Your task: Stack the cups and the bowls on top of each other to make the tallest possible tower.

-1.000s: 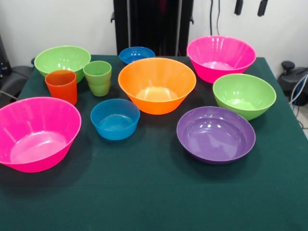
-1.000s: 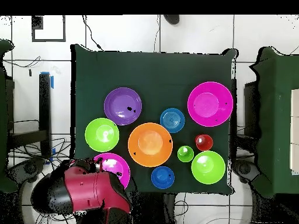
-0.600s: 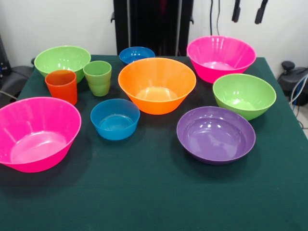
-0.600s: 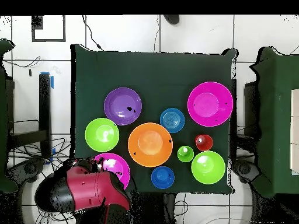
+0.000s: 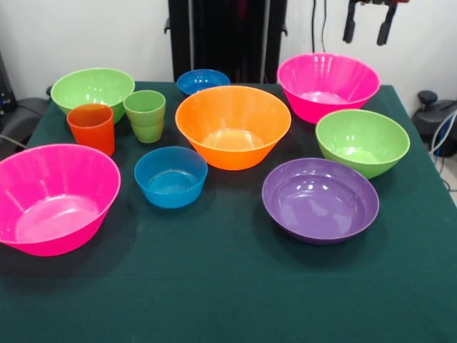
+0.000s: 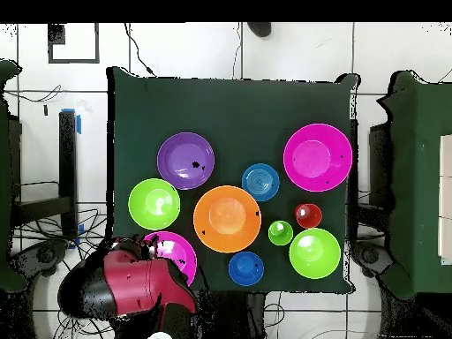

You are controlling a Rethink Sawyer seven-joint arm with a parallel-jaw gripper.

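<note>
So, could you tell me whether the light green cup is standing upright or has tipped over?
Upright: the light green cup stands on its stepped base with its open mouth facing up, beside the orange-red cup.

My tool (image 5: 368, 28) hangs above one big bowl (image 5: 328, 86), with every other bowl and both cups (image 5: 118, 121) spread singly across the worktop (image 5: 228, 286) beyond it.

The table (image 5: 235, 293) is covered by a dark green cloth. Eight bowls are set on it separately: two pink, one orange (image 5: 233, 126), two green, one purple (image 5: 320, 200), two blue. Two cups, orange-red (image 5: 91, 127) and green (image 5: 145, 115), are stood upright near each other.
</note>
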